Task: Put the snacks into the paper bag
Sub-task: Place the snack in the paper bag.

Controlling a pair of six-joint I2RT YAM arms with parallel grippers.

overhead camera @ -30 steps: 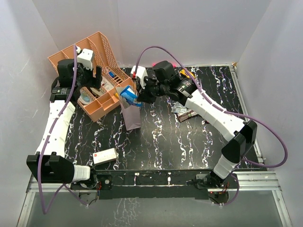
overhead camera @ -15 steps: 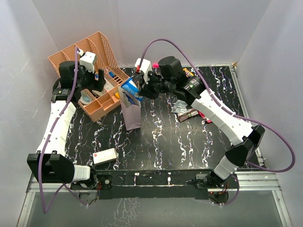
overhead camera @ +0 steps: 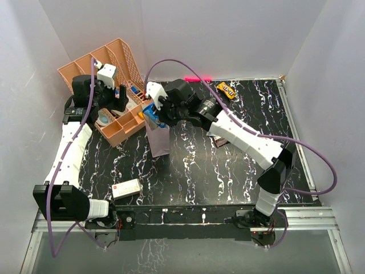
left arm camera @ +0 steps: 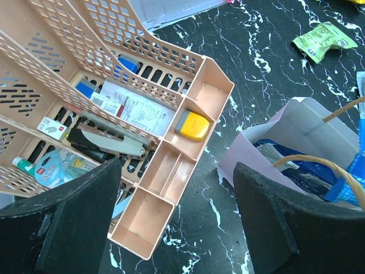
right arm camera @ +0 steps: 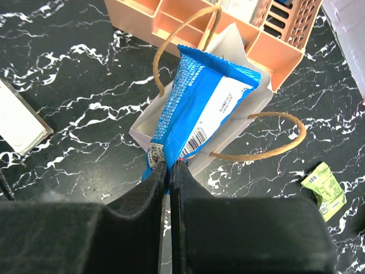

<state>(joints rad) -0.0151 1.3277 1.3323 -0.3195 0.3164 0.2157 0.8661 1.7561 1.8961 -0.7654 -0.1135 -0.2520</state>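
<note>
The paper bag (left arm camera: 285, 128) runs off the left wrist view's edge, the blue packet (right arm camera: 199, 114) hiding its bottom

Robotics lab test cell: white panels (overhead camera: 228, 40) close in a black marbled table (overhead camera: 199, 171) on the left, right and far sides; a left arm (overhead camera: 67, 148) and right arm (overhead camera: 254, 142), trailing purple cables (overhead camera: 165, 60), stand bolted to an aluminium rail (overhead camera: 313, 212) at the near edge.

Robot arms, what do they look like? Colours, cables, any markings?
The left arm and right arm have white shell links, black joints and black bases. A purple cable trails along each. The left hand and right hand have blocky matte black fingers. No markings legible.
</note>
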